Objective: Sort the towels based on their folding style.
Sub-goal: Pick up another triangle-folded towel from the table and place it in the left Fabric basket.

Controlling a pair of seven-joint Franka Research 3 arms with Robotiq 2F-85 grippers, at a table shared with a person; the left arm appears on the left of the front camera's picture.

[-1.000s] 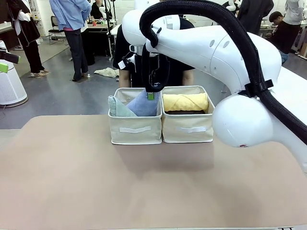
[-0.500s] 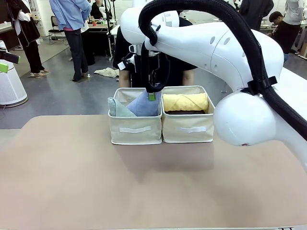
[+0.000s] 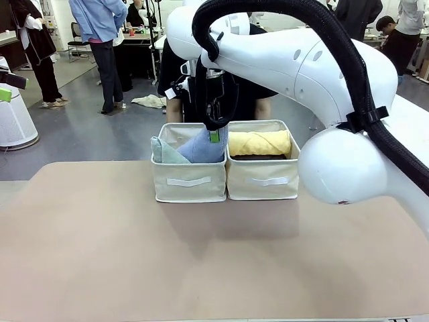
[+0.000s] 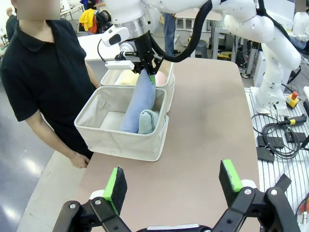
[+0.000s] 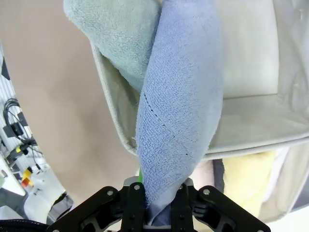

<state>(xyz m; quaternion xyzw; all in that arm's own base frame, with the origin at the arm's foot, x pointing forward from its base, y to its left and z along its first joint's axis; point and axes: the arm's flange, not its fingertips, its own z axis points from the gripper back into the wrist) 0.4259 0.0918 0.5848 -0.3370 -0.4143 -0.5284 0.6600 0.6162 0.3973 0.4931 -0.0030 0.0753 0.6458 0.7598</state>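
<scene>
A lavender-blue cone-folded towel (image 3: 202, 147) (image 5: 181, 106) (image 4: 140, 99) stands tilted in the left beige bin (image 3: 189, 182), its tip pinched by my right gripper (image 3: 212, 131) (image 5: 158, 205), which is shut on it. Beside it in that bin lies a pale mint-green folded towel (image 3: 163, 153) (image 4: 147, 121) (image 5: 118, 38). A yellow rolled towel (image 3: 259, 143) tops the right bin (image 3: 263, 180), with a dark one under it and a pink one (image 5: 205, 176) beside. My left gripper (image 4: 174, 181) hangs open over the table, some way from the bins.
A person in a black shirt (image 4: 50, 82) stands right behind the bins at the far table edge. My right arm's big white links (image 3: 335, 134) reach across the table's right half. The tan tabletop (image 3: 201, 261) spreads out before the bins.
My right gripper and the lavender-blue towel have barely moved. The left gripper has stayed as it was.
</scene>
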